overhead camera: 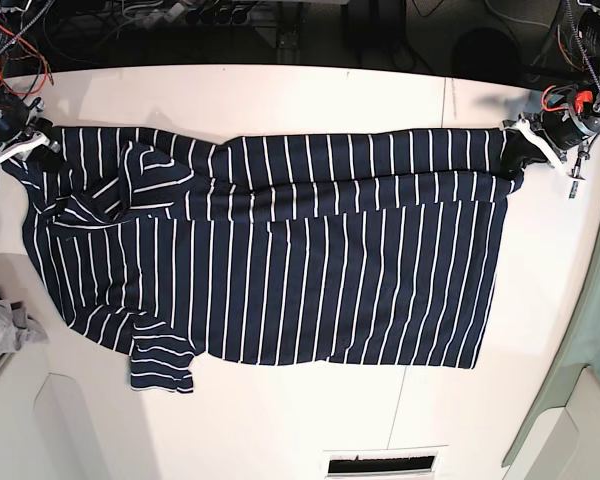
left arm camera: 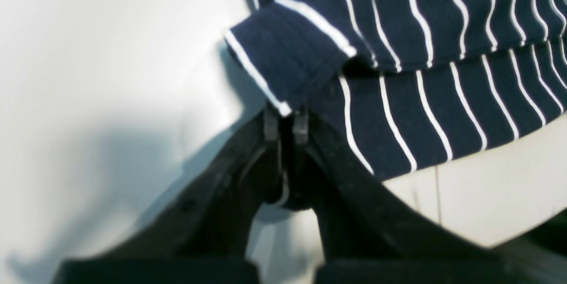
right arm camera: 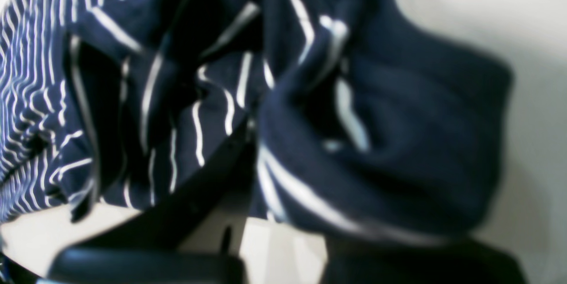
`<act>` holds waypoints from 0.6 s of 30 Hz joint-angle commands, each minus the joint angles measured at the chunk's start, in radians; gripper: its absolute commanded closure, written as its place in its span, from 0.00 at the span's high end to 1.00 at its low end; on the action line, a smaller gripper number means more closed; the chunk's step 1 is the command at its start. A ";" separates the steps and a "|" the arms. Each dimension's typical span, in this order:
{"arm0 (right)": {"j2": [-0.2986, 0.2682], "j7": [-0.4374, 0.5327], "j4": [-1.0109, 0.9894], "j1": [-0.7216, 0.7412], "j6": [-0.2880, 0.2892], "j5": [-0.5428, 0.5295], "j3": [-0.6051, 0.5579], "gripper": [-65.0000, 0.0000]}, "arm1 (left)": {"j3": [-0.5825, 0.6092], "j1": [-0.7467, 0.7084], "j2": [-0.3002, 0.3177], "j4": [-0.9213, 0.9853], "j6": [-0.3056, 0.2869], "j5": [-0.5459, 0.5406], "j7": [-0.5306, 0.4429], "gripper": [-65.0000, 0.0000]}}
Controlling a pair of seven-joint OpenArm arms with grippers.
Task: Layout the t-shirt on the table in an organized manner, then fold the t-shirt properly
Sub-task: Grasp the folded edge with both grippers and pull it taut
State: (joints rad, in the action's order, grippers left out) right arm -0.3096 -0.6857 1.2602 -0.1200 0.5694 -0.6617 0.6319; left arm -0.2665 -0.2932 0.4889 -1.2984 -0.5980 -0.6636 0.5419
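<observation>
Base view shows both jaws clamped on the t-shirt [overhead camera: 280,260] at the surface's [overhead camera: 280,90] far edge — lift evenly, keeping the folded hem taut.

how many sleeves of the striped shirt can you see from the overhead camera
1 clearly: a short sleeve sticking out at the t-shirt's near-left corner. The other sleeve may be hidden in the bunched folds at the far left.
</observation>
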 commanded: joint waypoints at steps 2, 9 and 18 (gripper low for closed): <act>-0.029 0.015 0.061 -0.047 0.011 -0.036 0.003 0.00 | -0.005 -0.018 0.031 -0.014 -0.001 -0.005 -0.006 0.00; -0.043 0.015 0.113 -0.135 0.011 -0.034 0.004 0.00 | -0.007 -0.043 0.043 -0.019 -0.002 -0.006 0.005 0.00; -0.042 0.019 0.113 -0.157 0.010 -0.036 0.004 0.08 | -0.007 -0.045 0.043 -0.025 -0.043 -0.037 0.016 0.11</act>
State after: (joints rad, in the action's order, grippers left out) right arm -0.3325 -0.6876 1.3575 -0.2798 0.5762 -0.6807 0.6292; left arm -0.2668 -0.3382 0.5148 -1.3094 -0.6308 -0.6941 0.5591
